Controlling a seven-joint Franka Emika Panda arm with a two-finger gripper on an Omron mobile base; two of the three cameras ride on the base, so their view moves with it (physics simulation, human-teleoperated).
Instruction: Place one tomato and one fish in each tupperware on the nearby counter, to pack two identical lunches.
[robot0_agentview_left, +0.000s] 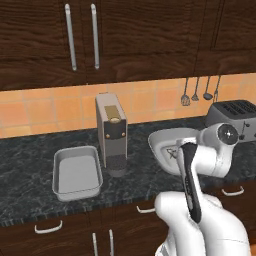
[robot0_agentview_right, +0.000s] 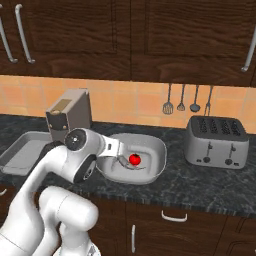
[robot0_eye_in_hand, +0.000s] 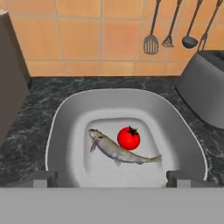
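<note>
Fingers (robot0_eye_in_hand: 112, 178) stood spread wide and empty, their two dark tips at either side just above the near rim of the rounder white tupperware (robot0_eye_in_hand: 65, 113); nothing was pinched between them. Inside that dish a tomato (robot0_eye_in_hand: 128, 138) lay touching the back of a grey fish (robot0_eye_in_hand: 118, 151) — one full lunch, by the look of it; the fish ran diagonally across the floor of the dish with its tail toward the toaster (robot0_eye_in_hand: 205, 87) side.

The step in hand seemed to be the release and the lift away, so the sound course would be to rise straight up, keeping the fingers apart, so that neither tip clipped the rim or nudged the tomato, which would roll easily.

Outward on the table (robot0_agentview_left: 30, 150), the grey rectangular tupperware (robot0_agentview_left: 76, 172) sat beyond the coffee machine (robot0_agentview_left: 111, 132), well apart from the dish; it looked empty — the second pair remained to be fetched.
</note>
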